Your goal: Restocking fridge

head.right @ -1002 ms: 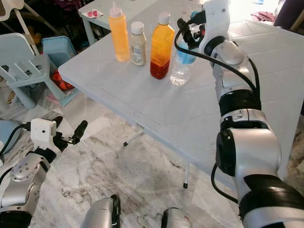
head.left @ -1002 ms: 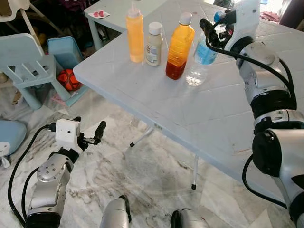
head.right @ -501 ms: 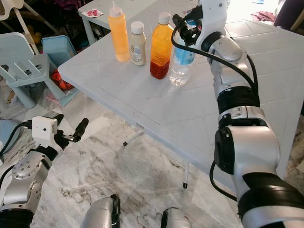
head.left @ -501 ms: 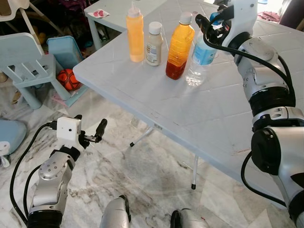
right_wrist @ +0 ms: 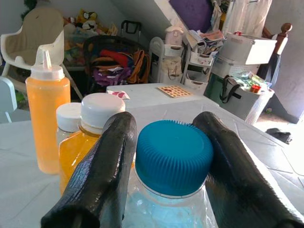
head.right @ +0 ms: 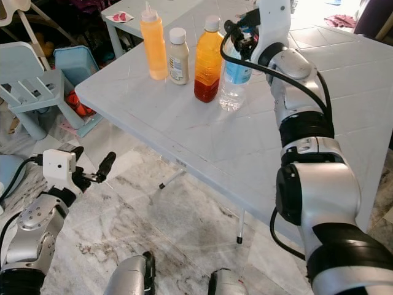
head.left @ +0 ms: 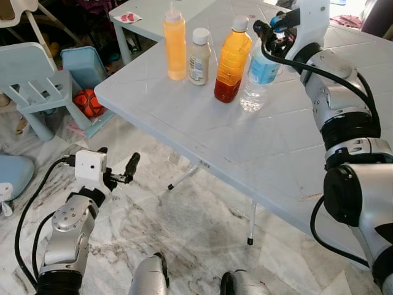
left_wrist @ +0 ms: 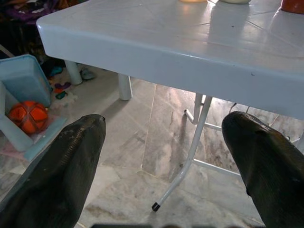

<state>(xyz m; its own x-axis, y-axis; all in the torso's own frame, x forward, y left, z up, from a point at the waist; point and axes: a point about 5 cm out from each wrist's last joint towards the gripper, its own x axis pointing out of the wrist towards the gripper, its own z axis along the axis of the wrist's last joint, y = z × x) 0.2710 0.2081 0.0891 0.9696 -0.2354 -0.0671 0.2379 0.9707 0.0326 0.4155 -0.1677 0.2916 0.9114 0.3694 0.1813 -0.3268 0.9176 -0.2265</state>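
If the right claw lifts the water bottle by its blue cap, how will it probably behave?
The water bottle is tall and narrow, so it probably tips easily. Its clear thin wall likely flexes. The ribbed blue cap between the right claw fingers should resist slipping.

Four upright bottles [head.left: 233, 60] on table [head.left: 184, 117]

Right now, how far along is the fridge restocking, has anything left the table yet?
Nothing looks moved yet: the squeeze bottle, small white-capped bottle, orange juice bottle and water bottle all stand on the white table. In hand: the right gripper straddles the water bottle's blue cap, not visibly clamped. Left: lifting and carrying every bottle. The left gripper hangs open beside the table.
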